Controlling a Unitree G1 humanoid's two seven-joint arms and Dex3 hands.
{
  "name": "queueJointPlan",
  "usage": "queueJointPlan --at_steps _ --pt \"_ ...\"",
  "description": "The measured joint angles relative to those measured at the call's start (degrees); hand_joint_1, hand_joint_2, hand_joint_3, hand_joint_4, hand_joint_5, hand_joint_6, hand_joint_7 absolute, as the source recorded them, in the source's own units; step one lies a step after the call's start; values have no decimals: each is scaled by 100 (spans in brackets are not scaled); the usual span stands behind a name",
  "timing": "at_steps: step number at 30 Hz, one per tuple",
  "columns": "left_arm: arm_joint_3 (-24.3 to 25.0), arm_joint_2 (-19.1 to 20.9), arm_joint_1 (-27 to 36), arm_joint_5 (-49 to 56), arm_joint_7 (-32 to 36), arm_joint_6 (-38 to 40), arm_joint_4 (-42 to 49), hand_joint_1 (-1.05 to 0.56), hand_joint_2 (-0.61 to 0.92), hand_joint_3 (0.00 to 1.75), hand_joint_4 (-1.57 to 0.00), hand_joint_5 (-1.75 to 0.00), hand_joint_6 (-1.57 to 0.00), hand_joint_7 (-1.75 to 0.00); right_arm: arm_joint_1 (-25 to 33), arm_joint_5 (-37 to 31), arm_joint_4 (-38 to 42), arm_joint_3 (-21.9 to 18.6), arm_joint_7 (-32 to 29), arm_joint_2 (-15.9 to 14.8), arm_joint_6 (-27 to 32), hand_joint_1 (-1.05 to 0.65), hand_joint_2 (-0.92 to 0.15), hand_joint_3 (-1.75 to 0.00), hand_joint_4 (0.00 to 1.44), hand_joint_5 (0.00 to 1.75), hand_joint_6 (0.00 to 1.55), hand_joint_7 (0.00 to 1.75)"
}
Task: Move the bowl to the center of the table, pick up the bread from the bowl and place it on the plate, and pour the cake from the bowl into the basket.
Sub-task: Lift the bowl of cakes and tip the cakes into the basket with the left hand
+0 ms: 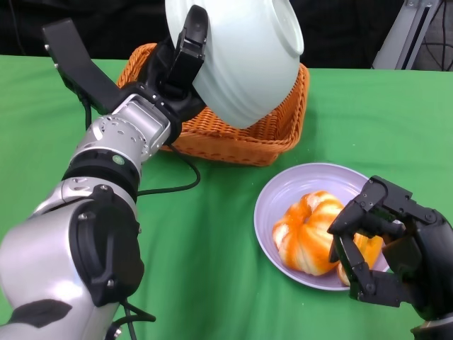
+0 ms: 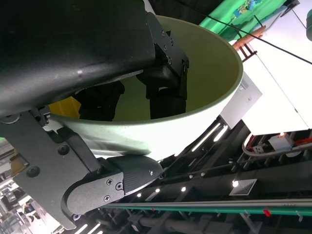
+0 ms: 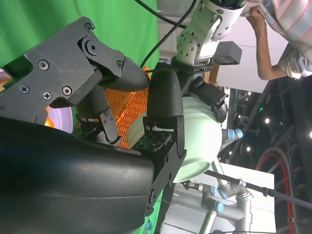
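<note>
My left hand (image 1: 177,60) grips the pale green bowl (image 1: 241,57) by its rim and holds it tipped on its side above the orange wicker basket (image 1: 276,131). In the left wrist view fingers (image 2: 163,73) reach inside the bowl (image 2: 209,63), and a yellow piece (image 2: 66,105), perhaps the cake, shows behind them. The orange-and-white bread (image 1: 308,234) lies on the lilac plate (image 1: 297,184). My right hand (image 1: 386,244) hovers at the plate's near right edge, fingers closed and empty, close to the bread. The right wrist view shows those fingers (image 3: 163,97) closed before the bowl (image 3: 204,136).
The table is covered in green cloth (image 1: 368,113). A black cable (image 1: 177,188) trails from my left forearm across the cloth beside the basket. A person's arm (image 3: 273,44) shows beyond the table in the right wrist view.
</note>
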Motion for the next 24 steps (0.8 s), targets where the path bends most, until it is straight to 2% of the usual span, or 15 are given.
queueJointPlan --at_steps 10,13,16,24 --pt "160 -31 -2 -194 72 62 0 -27 57 109 -94 -175 -78 -175 -19 -32 86 0 26 -30 -174 -9 -42 -115 76 165 66 145" --pt "254 -34 -5 -311 94 134 0 -28 64 95 -92 -175 -77 -175 -37 -40 146 1 35 -37 -229 -8 -42 -116 76 165 66 144" --pt "367 -33 -17 -428 95 231 0 -26 65 91 -91 -175 -77 -175 -45 -40 162 9 48 -44 -234 -8 -41 -117 76 165 66 144" --pt "376 -33 -30 -521 146 269 0 -25 63 96 -91 -175 -77 -175 -48 -44 172 39 54 -50 -310 -9 -40 -117 75 165 67 143"
